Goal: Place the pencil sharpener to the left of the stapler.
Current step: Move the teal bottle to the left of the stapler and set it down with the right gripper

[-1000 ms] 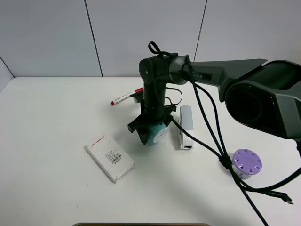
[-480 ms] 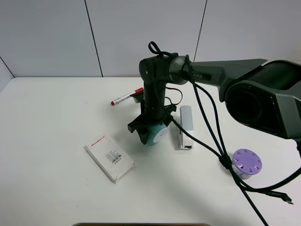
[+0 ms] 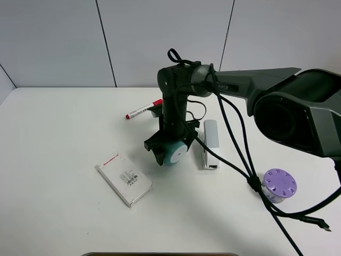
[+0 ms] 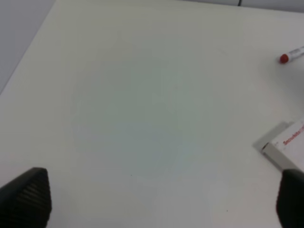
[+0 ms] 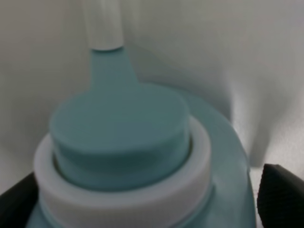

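Observation:
The mint-teal pencil sharpener (image 3: 175,153) with its white round face sits low over the table, just left of the slim white-and-grey stapler (image 3: 211,143), with a small gap between them. My right gripper (image 3: 169,149) comes down from above and is shut on the sharpener. In the right wrist view the sharpener (image 5: 118,137) fills the picture, white crank on top, with the right gripper (image 5: 148,209) and its black fingertips (image 5: 282,192) at either side. The left gripper (image 4: 161,202) stands open over bare table, with nothing between its fingers.
A red-capped marker (image 3: 143,110) lies behind the arm. A white box with red print (image 3: 124,179) lies at the front left, its corner in the left wrist view (image 4: 285,149). A purple-lidded container (image 3: 279,184) stands at the right. Black cables (image 3: 240,154) trail past the stapler.
The right gripper and the sharpener have hardly moved. Nothing else has moved.

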{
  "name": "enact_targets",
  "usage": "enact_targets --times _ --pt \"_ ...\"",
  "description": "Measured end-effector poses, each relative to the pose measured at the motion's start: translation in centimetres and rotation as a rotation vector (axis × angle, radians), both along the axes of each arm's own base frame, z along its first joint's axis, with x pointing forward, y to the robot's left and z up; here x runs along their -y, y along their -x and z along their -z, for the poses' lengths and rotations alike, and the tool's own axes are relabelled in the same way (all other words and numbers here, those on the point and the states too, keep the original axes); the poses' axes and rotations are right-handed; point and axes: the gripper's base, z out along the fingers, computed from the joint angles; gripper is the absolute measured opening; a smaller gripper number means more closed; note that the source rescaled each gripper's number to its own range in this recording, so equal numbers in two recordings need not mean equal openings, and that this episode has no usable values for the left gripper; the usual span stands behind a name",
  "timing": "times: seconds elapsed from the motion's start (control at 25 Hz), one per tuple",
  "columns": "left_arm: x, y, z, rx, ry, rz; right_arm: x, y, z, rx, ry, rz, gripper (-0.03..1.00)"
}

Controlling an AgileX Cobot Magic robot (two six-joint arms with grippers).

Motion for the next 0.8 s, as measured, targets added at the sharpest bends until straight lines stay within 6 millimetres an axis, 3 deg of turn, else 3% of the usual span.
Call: enact_targets --times 0.36,0.8 --pt "0.0 0.0 0.0 0.0 0.0 0.0 0.2 0.1 -1.0 0.003 0.008 -0.008 0.61" --pt "0.0 0.0 0.0 0.0 0.0 0.0 0.3 0.3 -6.2 0.095 -0.057 -0.009 0.61"
